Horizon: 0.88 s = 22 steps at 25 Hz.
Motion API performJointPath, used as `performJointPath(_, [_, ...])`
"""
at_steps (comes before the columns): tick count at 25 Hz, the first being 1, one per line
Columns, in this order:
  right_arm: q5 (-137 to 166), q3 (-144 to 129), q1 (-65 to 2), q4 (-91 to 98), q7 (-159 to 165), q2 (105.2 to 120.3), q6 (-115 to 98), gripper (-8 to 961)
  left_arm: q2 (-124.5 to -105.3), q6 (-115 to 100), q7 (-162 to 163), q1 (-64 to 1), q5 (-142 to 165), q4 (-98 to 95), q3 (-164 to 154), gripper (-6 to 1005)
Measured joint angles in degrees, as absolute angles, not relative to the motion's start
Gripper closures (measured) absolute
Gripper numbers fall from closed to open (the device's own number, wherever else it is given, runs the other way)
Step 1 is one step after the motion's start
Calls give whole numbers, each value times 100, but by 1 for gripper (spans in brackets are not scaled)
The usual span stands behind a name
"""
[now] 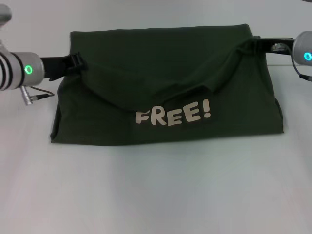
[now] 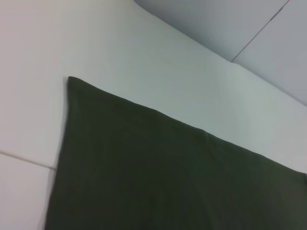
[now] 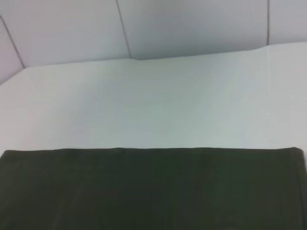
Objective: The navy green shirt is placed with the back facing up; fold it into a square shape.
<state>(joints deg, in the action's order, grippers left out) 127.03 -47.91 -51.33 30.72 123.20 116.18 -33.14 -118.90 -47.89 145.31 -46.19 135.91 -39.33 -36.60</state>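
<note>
Shirt (image 1: 165, 87) covers the middle of the white table (image 1: 156, 195), its near part flat with the whitish "FREE!" lettering (image 1: 173, 114) showing, while a dark flap is lifted over the top and sags in the centre between two raised corners. Held that way, the cloth looks mid-fold, probably being carried across the body to halve it toward a square; that is a judgement from the drape. Left gripper (image 1: 75, 62) sits at the flap's 9 o'clock corner, its black fingers closed on the cloth there. Right gripper (image 1: 256, 44) is at the 2 o'clock corner, also pinching the fabric, which bunches into creases at that grip. Both wrist views show only flat olive cloth against the table and, beyond its edge, a pale wall. A thin cable (image 1: 41, 93) trails under the left arm at 9 o'clock, clear of the shirt. Nothing else lies in the fold's path.
</note>
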Motion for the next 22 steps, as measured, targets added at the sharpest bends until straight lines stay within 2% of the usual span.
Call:
performJointPath(9, [13180,-5108,-5450,2430,12325,11717,-2409,859,-11912,-4448,14500,-4714,13604,-3701,-3909,950])
performJointPath(16, [13982,-5104,-5539,2468,13152,11661,-2691,847,-11894,-4513,14491,-4724,13618,-3719,-4474,948])
performJointPath(20, [13952,-4969,-5241,3116,13544,11579,-3453,841,-11973,-5004,14482,-4449,13390,-4223,-4363,825])
performJointPath(22, [13634,-4835,-4860,3815,13563,11612,-4081,743,-12098,-5330,14450,-4077,13049,-4838,-4287,764])
